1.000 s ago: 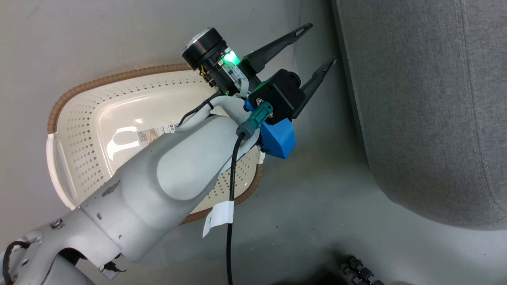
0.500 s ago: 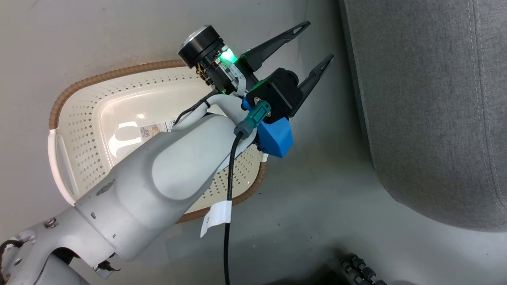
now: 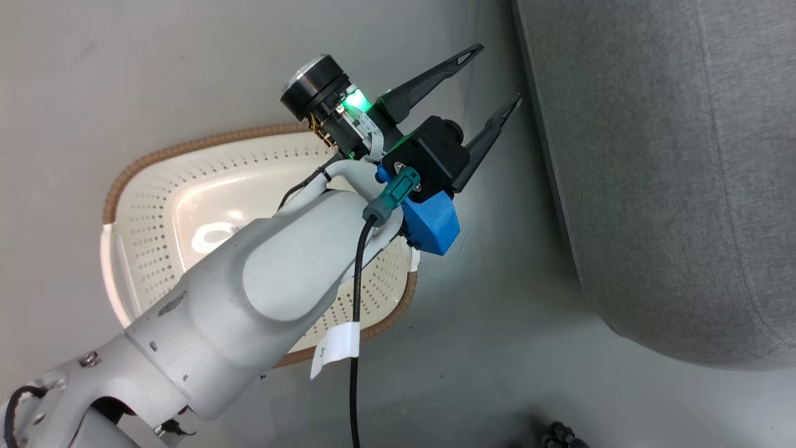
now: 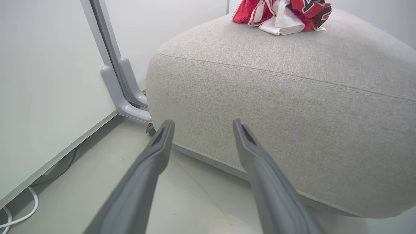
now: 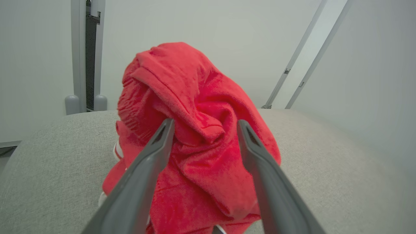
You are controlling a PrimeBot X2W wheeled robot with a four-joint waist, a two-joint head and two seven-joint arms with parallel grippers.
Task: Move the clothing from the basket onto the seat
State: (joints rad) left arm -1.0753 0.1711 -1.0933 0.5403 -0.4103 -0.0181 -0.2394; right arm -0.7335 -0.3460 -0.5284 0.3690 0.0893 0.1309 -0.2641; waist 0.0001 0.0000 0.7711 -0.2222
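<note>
The red clothing stands in a crumpled heap on the grey seat. My right gripper is open, one finger on each side of the heap. From the left wrist view, red and white clothing lies on top of the seat. My left gripper is open and holds nothing, pointing at the seat's side. In the head view, my left gripper hangs over the floor between the basket and the seat. My pale forearm crosses the basket. The part of the basket's inside that shows is bare plastic.
A grey metal post foot stands against white wall panels beside the seat's corner. A white cable lies on the floor by the wall. A black cable hangs from my left arm. Grey floor runs between basket and seat.
The head camera has shifted a little, so basket and seat sit differently in the picture. My left arm keeps its pose with the gripper open. My right gripper has gone from nearly shut to open.
</note>
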